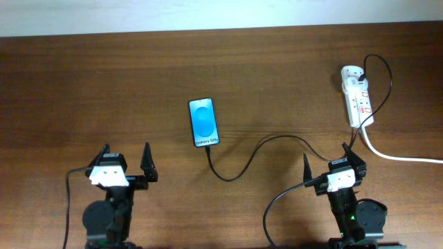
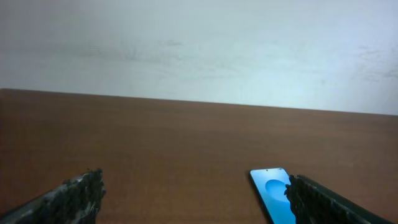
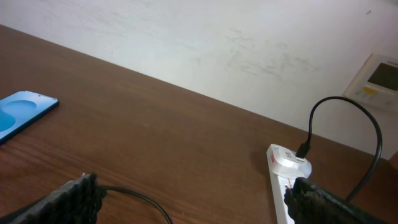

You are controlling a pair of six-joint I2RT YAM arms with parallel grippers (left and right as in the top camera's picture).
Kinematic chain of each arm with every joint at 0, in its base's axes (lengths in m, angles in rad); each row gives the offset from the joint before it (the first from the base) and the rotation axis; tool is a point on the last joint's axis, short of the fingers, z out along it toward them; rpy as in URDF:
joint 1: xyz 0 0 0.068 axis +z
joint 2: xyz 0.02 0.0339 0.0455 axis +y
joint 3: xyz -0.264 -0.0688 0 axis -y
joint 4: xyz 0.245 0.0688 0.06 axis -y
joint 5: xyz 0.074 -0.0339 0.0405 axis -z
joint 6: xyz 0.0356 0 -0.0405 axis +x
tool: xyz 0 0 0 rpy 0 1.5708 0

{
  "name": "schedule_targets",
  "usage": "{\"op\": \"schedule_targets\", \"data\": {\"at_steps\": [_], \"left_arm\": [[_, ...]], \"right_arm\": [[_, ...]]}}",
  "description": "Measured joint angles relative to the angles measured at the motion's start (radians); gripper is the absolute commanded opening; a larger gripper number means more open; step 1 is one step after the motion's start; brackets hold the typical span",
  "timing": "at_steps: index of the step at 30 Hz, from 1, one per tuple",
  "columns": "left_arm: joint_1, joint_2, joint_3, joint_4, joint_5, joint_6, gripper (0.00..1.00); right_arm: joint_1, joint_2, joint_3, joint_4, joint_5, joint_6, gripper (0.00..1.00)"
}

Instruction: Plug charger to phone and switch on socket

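Phone (image 1: 203, 122), mid-table, lit: charger (image 1: 263, 146) tip is seen at its lower edge, seating cannot be told. Socket (image 1: 358, 97), far right: switching judged outstanding. Left gripper (image 1: 127, 159), right gripper (image 1: 331, 162): spread, empty

Lit phone (image 1: 203, 122), black charger (image 1: 280, 137) (curved), socket (image 1: 358, 100)
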Motion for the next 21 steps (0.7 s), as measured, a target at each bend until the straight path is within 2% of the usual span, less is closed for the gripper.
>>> {"op": "schedule_targets", "data": {"at_steps": [14,18,21], "left_arm": [[0.0,-0.259,-0.139,0.0,-0.048,0.0,0.99],[0.0,-0.275,-0.148,-0.009,-0.056,0.0,0.99],[0.0,-0.277,-0.147,-0.078,-0.06,0.0,0.99]], "right_arm": [[0.0,0.0,0.0,0.0,0.0,0.0,0.98],[0.0,0.0,0.0,0.0,0.0,0.0,0.99],[0.0,0.0,0.0,0.0,0.0,0.0,0.98]]}}
